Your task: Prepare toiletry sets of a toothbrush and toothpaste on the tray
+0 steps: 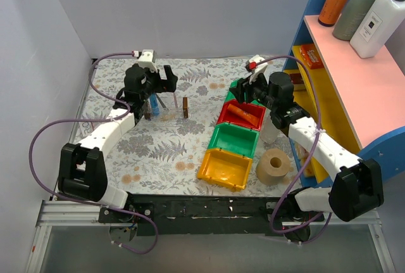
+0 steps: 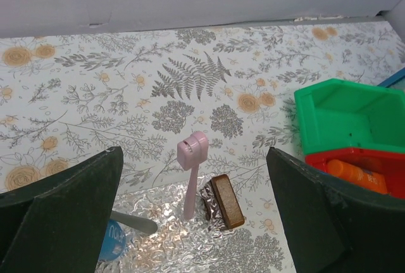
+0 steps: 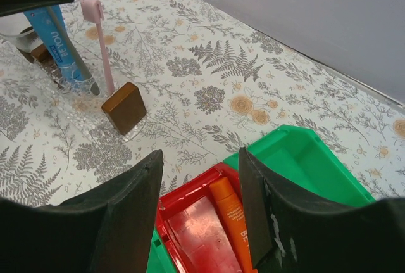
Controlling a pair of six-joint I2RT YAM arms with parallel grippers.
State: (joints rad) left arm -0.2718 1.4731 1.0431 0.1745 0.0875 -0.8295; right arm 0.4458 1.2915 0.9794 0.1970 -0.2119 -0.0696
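The clear tray [image 1: 168, 114] with brown end pieces [image 2: 226, 201] lies at the back left of the table. A pink toothbrush [image 2: 192, 171] stands nearly upright in it, head up. The blue toothpaste [image 3: 60, 38] leans in the tray beside it, next to a grey toothbrush; in the left wrist view only its corner [image 2: 114, 240] shows behind a finger. My left gripper [image 1: 154, 84] hangs open and empty high above the tray, jaws wide either side of the toothbrush. My right gripper [image 1: 243, 89] is open and empty above the red bin [image 1: 243, 114], over an orange tube [image 3: 231, 219].
Green bins [image 1: 235, 140] stand before and behind the red one, with a yellow bin [image 1: 224, 168] nearest. A cardboard roll [image 1: 273, 166] stands right of the yellow bin. A blue, pink and yellow shelf [image 1: 354, 64] with bottles fills the right side. Grey walls close the back and left.
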